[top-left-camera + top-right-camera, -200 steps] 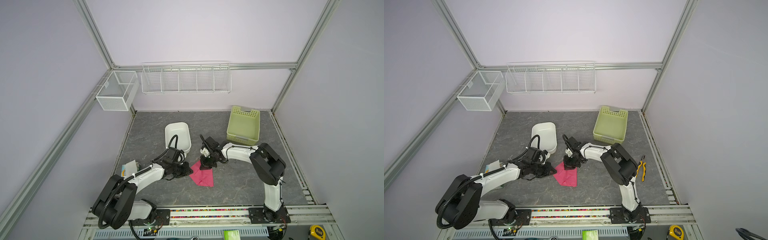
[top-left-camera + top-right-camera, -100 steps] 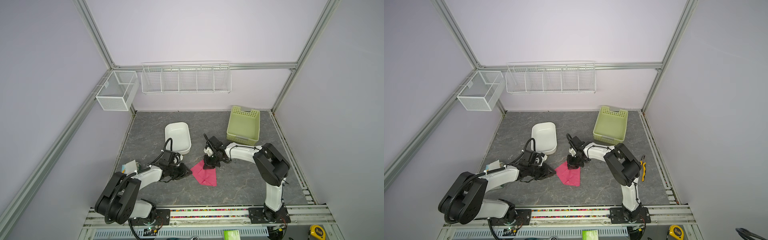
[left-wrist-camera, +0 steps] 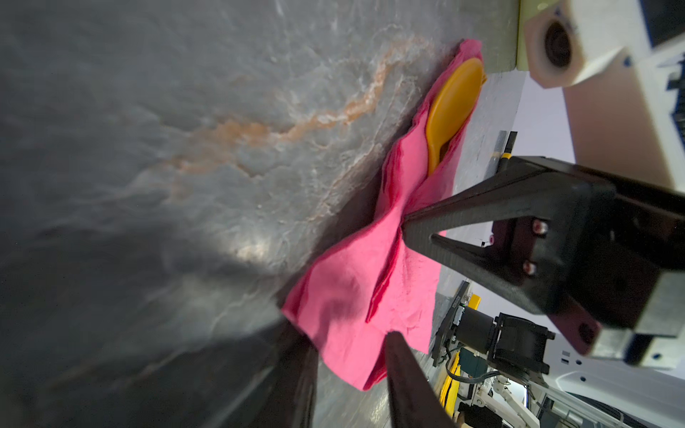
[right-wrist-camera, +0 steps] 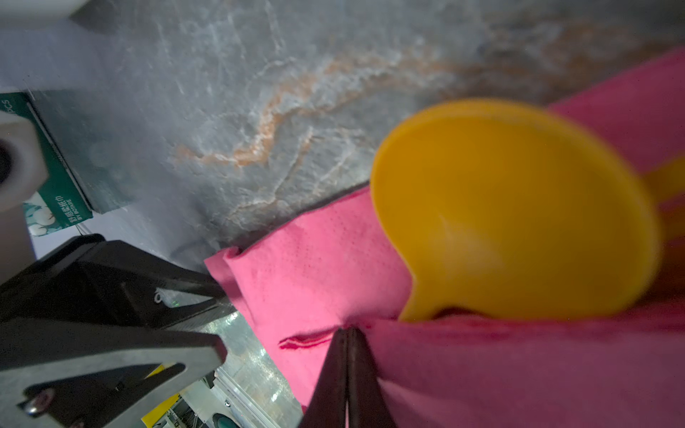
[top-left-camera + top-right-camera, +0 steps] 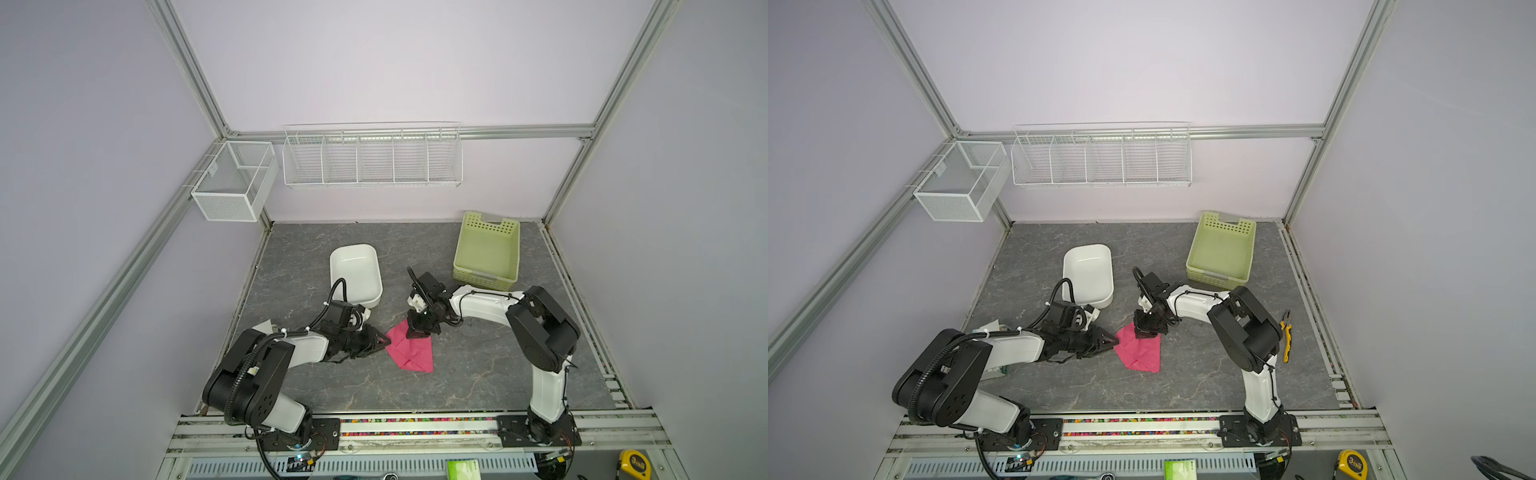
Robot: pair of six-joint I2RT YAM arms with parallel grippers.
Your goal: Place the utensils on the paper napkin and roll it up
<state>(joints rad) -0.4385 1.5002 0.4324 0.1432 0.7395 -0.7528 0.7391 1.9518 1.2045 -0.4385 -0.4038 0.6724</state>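
Observation:
The pink-red paper napkin [image 5: 409, 353] [image 5: 1140, 353] lies folded over on the grey table. An orange spoon bowl [image 3: 452, 103] [image 4: 511, 207] sticks out of its fold; the rest of the utensils is mostly hidden under the paper. My left gripper [image 5: 386, 341] [image 5: 1116, 341] [image 3: 343, 331] lies low at the napkin's left corner. Its jaws are apart, with the paper's edge [image 3: 352, 289] between them. My right gripper [image 5: 419, 331] [image 5: 1145, 331] [image 4: 348, 331] points down, shut, its tips pressing on the napkin's [image 4: 318, 274] crease near the spoon.
A white tub [image 5: 355, 270] stands just behind the left arm. A green basket [image 5: 488, 249] sits at the back right. A tissue box [image 4: 55, 185] is at the left edge, and yellow-handled pliers [image 5: 1285, 336] lie right of the right arm. Wire racks [image 5: 372, 156] hang on the walls.
My left gripper's jaws have parted at the napkin's corner, and the left arm has sunk lower. The right gripper has stayed shut on the napkin, shifting slightly.

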